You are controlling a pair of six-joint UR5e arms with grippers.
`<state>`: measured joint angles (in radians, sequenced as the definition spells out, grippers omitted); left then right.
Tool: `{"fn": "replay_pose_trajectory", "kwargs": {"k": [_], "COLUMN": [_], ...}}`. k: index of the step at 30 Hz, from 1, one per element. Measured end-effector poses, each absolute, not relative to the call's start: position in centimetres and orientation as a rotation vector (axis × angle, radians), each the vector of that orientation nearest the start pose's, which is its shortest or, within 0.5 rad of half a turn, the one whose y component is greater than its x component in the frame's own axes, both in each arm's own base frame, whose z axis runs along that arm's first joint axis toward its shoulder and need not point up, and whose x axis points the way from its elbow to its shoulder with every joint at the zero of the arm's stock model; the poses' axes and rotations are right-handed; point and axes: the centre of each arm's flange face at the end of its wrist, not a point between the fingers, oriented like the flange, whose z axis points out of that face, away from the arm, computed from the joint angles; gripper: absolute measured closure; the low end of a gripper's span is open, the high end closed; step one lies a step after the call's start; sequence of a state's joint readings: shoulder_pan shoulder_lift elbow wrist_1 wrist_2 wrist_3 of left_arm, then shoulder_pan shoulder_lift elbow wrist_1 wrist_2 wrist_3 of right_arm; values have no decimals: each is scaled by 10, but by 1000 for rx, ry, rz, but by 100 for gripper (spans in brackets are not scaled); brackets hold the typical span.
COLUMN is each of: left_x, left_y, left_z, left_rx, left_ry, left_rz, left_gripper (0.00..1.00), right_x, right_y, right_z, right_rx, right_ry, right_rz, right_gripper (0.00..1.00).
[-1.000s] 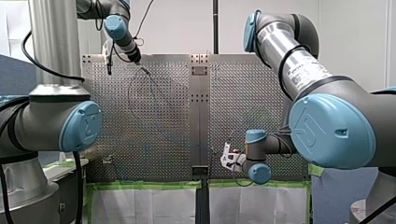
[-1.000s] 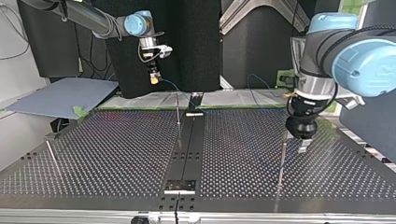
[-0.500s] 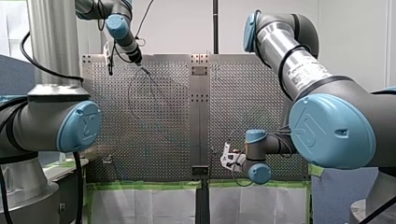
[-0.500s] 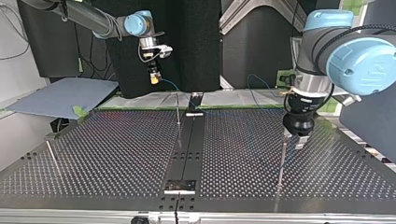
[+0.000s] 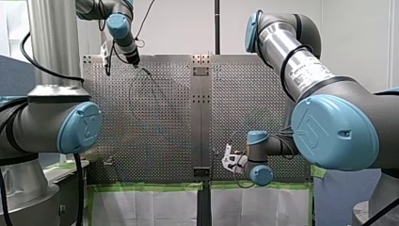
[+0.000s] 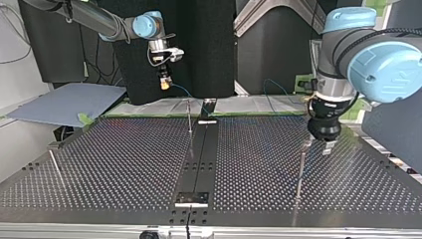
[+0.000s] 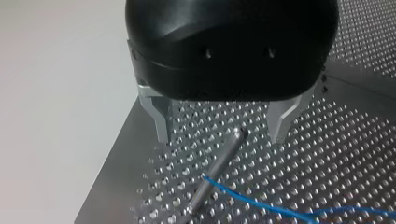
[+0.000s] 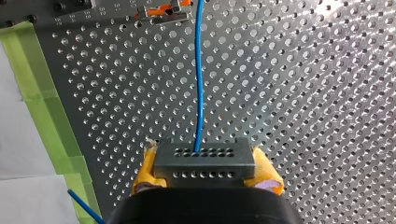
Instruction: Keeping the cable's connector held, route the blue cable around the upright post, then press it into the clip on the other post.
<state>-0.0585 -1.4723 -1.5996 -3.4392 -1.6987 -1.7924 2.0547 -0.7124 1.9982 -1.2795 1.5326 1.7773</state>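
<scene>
Since a second ago, you'll see the left gripper [image 6: 326, 145] has slid a little toward the top view's right and now hangs just beside the top of the post [image 6: 300, 172]. The right gripper [image 6: 163, 82] has not shifted.

The table [image 6: 99, 164] fills the lower half of the top view. The left arm [image 6: 348, 55] comes down over the table's right part in that view. The right arm [image 6: 99, 20] reaches to the far edge, with its gripper held above the surface.

In the left wrist view, the left gripper's metal fingers [image 7: 161, 121] stand apart with nothing gripped. The post's tip shows between them, nearer one finger and touching neither.

The right gripper's yellow pads [image 8: 145, 170] are clamped on the connector [image 8: 204, 161], a grey block with rows of holes. Green tape [image 8: 51, 121] edges the table beside it.

The cable [image 8: 200, 79] leaves the connector's middle and runs ahead over the table. In the top view it heads toward the middle post [image 6: 189, 117]. In the left wrist view it meets the lower part of the post from one side. You cannot tell whether it wraps the post or only touches it.
</scene>
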Motion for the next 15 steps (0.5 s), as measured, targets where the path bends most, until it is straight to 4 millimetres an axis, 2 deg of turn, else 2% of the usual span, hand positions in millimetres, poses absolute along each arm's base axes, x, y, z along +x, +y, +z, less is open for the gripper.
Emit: {"fn": "replay_pose_trajectory", "kwargs": {"k": [15], "left_x": [418], "left_y": [-147], "left_z": [495], "left_rx": [-217], "left_ry": [1759], "left_rz": [-66], "left_gripper": [0], "right_x": [368], "right_y": [-406], "right_z": [-36], "right_rx": [1532], "right_ry": [-1112], "right_rz": [1719], "right_gripper": [100]}}
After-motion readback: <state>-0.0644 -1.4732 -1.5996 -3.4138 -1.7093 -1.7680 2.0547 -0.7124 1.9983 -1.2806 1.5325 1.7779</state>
